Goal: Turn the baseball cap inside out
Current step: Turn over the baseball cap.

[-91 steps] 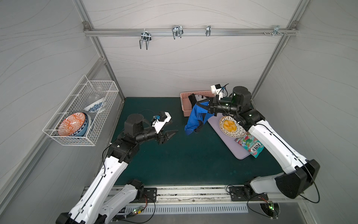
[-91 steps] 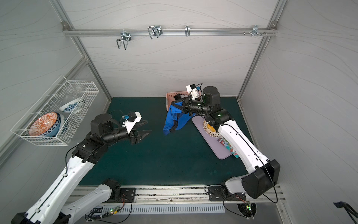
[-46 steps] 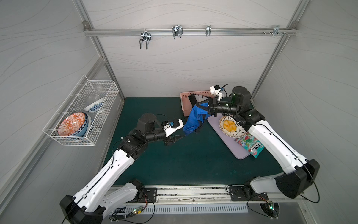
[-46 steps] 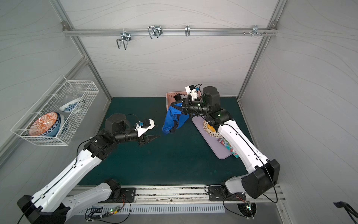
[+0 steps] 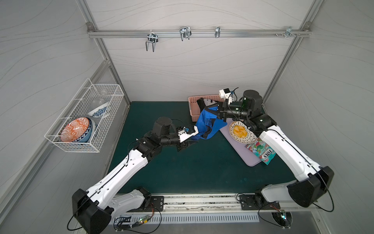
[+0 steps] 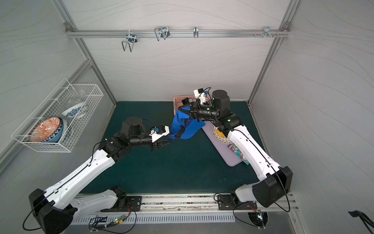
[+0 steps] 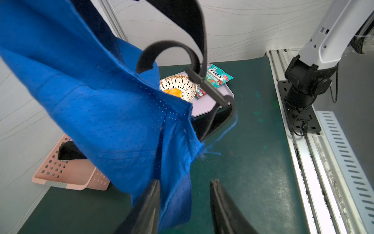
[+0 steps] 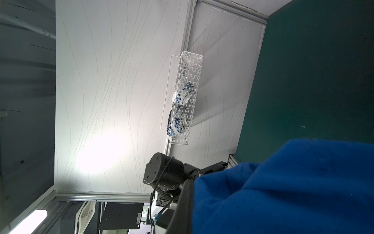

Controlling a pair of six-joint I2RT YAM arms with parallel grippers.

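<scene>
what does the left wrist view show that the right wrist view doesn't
Only the left wrist view: the left gripper's fingers, apart at the hanging edge of the blue cap, its black strap, the patterned bowl, candy packet, purple board and pink basket. Only the right wrist view: the wire wall basket holding bowls, and part of the left arm. Both: the blue cap and the green mat.

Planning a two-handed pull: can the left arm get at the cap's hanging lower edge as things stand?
Probably yes. The right gripper holds the cap up, and its lower edge hangs right at the open left gripper, with nothing in between.
</scene>
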